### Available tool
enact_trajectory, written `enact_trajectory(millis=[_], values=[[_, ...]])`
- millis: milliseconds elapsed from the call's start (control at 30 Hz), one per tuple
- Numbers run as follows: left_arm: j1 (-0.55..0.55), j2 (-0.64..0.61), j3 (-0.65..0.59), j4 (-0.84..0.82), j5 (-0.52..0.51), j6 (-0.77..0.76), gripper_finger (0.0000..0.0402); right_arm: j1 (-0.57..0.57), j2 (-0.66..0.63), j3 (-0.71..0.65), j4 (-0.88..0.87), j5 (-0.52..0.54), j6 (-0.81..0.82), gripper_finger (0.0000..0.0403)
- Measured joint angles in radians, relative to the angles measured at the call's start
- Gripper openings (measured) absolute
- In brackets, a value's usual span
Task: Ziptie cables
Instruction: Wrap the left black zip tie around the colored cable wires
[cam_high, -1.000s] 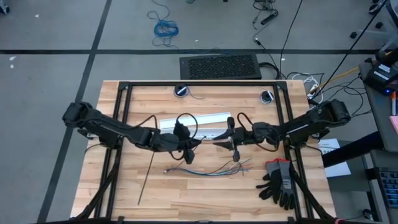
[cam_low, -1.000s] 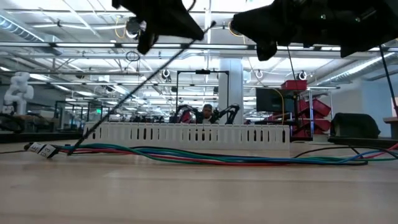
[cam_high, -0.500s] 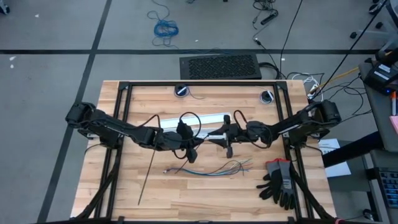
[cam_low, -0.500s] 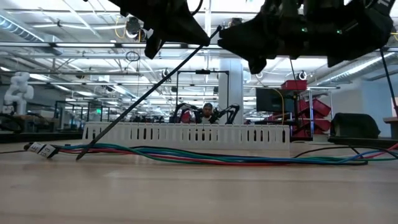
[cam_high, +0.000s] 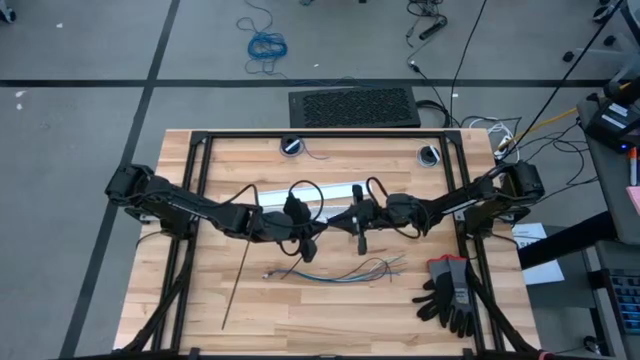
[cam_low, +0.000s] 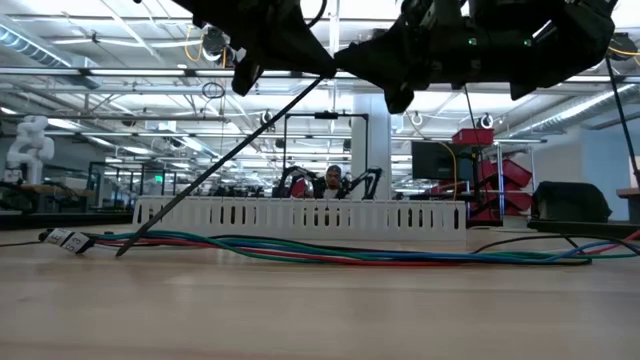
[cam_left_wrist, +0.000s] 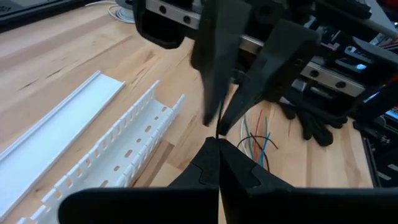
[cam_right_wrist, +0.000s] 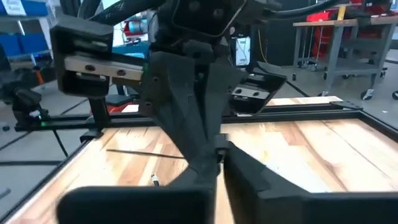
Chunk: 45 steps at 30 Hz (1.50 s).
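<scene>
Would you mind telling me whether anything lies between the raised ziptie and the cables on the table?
Nothing visible does. The left gripper holds the ziptie slanting down to the bare table at the end of the cables; the white slotted strip lies behind them.

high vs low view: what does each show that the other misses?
High only: the gloves, a second ziptie lying flat on the table, and which arm is which. Low only: the held ziptie slants down to the tabletop, and the room behind. Both: the cables untied, the white slotted strip, left gripper and right gripper meeting above mid-table.
</scene>
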Motion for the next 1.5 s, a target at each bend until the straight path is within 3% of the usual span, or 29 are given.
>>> enact_trajectory(millis=[233,433,567,700,767,867,967,1133,1367,1500], values=[[0.008,0.000,0.018,-0.070,0.005,-0.011,0.0007,0.000,-0.017,0.000,-0.050,0.030,-0.064,0.0001],[0.009,-0.001,0.050,-0.180,0.143,-0.025,0.0072,-0.001,-0.086,-0.001,-0.241,0.021,-0.246,0.0001],[0.010,-0.002,0.067,-0.186,0.165,0.056,0.0118,-0.008,-0.151,0.000,-0.370,-0.158,-0.428,0.0000],[0.009,-0.002,0.074,-0.178,0.183,0.158,0.0145,-0.036,-0.225,-0.001,-0.482,-0.476,-0.552,0.0000],[0.010,-0.002,0.074,-0.159,0.271,0.227,0.0150,-0.062,-0.263,-0.001,-0.534,-0.615,-0.572,0.0000],[0.010,0.016,0.074,0.016,0.522,0.353,0.0152,-0.108,-0.312,-0.001,-0.575,-0.786,-0.596,0.0000],[0.010,0.055,0.075,0.177,0.616,0.441,0.0153,-0.145,-0.334,-0.001,-0.561,-0.929,-0.597,0.0000],[0.069,0.169,0.074,0.259,0.639,0.419,0.0153,-0.149,-0.335,0.005,-0.508,-0.949,-0.600,0.0000],[0.128,0.319,0.073,0.540,0.926,0.295,0.0153,-0.120,-0.334,0.056,-0.621,-0.970,-0.669,0.0000],[0.138,0.357,0.073,0.676,1.014,0.261,0.0153,-0.116,-0.334,0.058,-0.626,-0.969,-0.684,0.0000]])
